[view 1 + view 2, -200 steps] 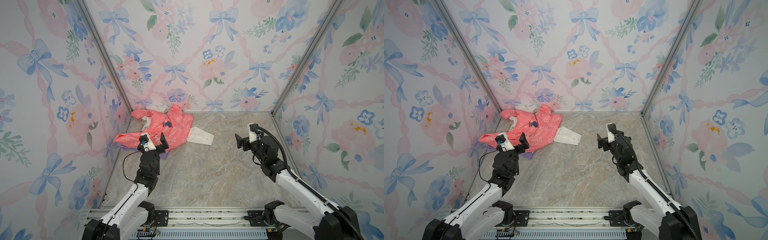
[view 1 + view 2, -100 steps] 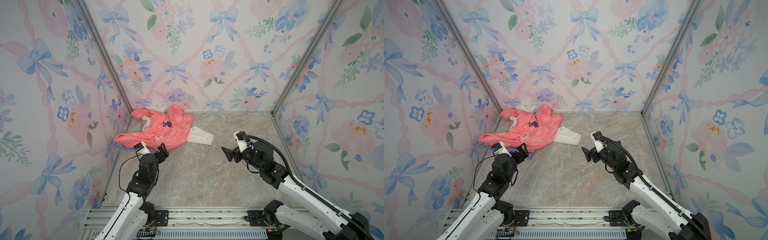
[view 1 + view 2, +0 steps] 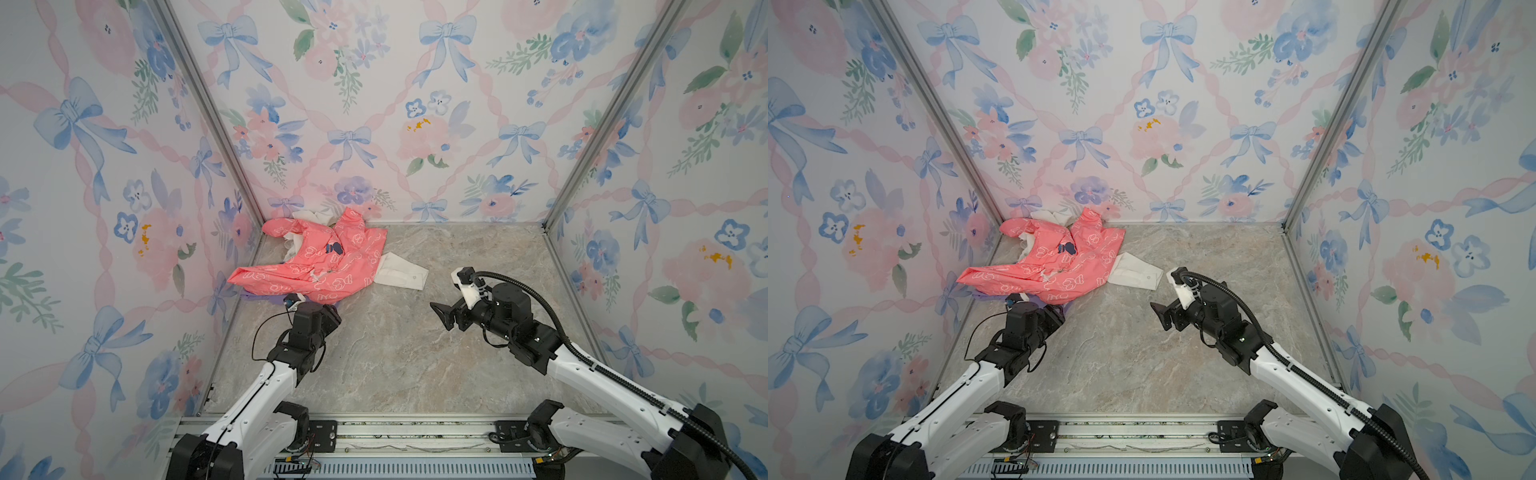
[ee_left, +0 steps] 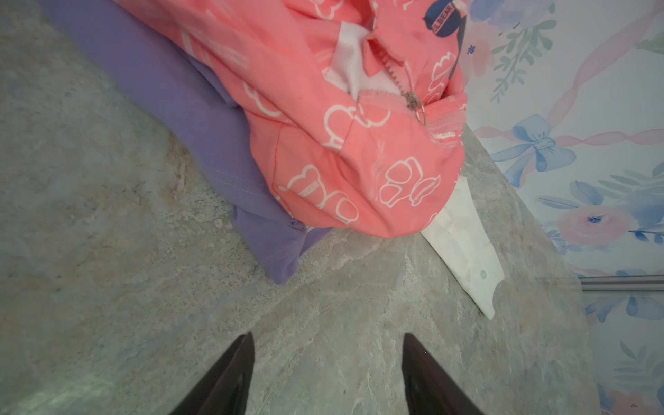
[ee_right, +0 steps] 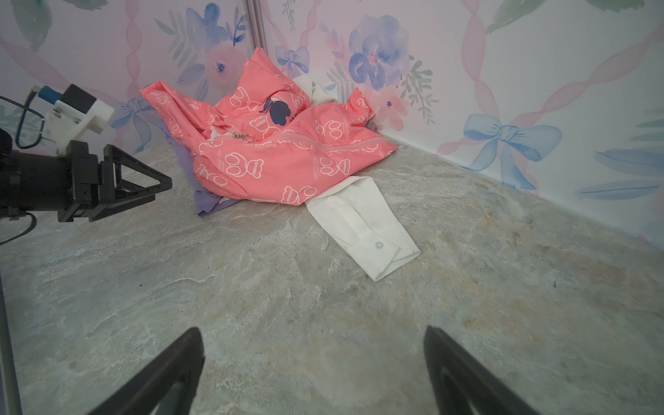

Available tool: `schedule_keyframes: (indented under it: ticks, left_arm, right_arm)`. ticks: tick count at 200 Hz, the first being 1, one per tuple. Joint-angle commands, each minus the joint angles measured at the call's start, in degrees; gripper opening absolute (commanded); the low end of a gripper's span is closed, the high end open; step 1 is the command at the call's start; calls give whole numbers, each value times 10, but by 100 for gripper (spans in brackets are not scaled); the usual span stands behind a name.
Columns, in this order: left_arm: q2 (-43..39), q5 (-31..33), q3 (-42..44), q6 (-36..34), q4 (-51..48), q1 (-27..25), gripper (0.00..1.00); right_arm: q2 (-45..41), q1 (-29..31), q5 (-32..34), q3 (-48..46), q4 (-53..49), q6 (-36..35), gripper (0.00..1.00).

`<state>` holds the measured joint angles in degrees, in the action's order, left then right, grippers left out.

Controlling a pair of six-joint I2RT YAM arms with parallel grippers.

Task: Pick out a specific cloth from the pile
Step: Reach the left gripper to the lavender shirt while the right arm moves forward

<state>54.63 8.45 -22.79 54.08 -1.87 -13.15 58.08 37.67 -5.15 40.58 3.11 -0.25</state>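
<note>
On the left of the worktop (image 3: 395, 365), the left pincer (image 4: 327, 337), moderately open and empty, points at the cloth (image 4: 201, 118) just ahead: a lavender strip running along the near edge of the pile (image 3: 328, 266), the rest buried beneath the coral-pink jacket (image 4: 341, 143). Wide and empty, the right pincer (image 5: 312, 330) hangs well apart, so the left arm looks better placed.

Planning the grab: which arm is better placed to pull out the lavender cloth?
Left, probably: the left end effector faces the nearby exposed corner of the thin lavender-purple cloth; the right end effector sits farther away.
</note>
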Motion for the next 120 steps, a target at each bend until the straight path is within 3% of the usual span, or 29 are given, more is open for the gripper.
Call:
schedule_keyframes:
  ticks: [1, 120]
  left_arm:
    - [31, -16, -10, 20, -12, 18, 64]
    - [201, -10, -65, 34, 20, 40, 48]
  right_arm:
    - [-30, 5, 10, -6, 17, 11, 97]
    - [-70, 6, 34, -6, -14, 4, 97]
